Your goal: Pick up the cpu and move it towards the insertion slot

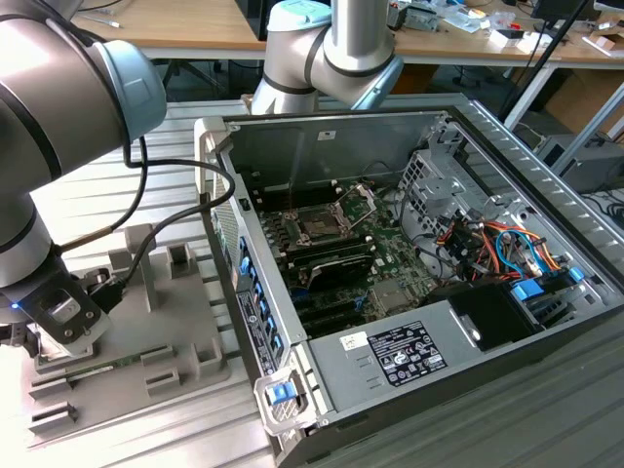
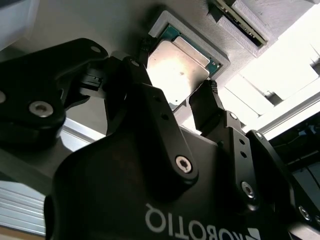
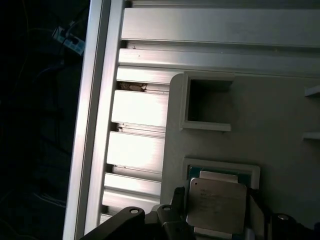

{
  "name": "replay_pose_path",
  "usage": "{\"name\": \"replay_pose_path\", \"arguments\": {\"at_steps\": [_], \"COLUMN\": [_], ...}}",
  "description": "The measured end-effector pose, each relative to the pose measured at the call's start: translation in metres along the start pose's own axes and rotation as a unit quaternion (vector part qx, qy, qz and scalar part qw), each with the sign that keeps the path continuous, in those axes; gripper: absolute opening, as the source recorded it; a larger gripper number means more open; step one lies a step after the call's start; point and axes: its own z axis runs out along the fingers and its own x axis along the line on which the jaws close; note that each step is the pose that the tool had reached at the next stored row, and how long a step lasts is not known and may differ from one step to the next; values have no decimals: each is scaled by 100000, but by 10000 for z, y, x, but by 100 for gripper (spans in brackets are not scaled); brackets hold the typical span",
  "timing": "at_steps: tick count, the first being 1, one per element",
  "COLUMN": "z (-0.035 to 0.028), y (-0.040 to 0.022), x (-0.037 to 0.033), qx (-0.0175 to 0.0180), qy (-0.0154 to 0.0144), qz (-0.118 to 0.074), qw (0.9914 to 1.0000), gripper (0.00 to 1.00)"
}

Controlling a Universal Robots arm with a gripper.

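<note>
The gripper [image 2: 174, 74] is gripping the cpu [image 3: 217, 205] by two opposite edges, its fingers [image 2: 204, 102] pressing against it over a recess of the grey tray [image 3: 280, 130]. The insertion slot [image 1: 322, 226] is lying well apart, inside the computer case [image 1: 322, 146].

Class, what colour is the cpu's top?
Pale silver-white; the cpu shows best in the first wrist view.
</note>
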Motion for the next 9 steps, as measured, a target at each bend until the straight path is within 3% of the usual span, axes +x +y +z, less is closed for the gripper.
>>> {"name": "replay_pose_path", "arguments": {"at_steps": [9], "z": [9], "y": [0], "x": [0], "qx": [5], "qy": [18], "qz": [-110], "qw": [100000], "gripper": [60]}}
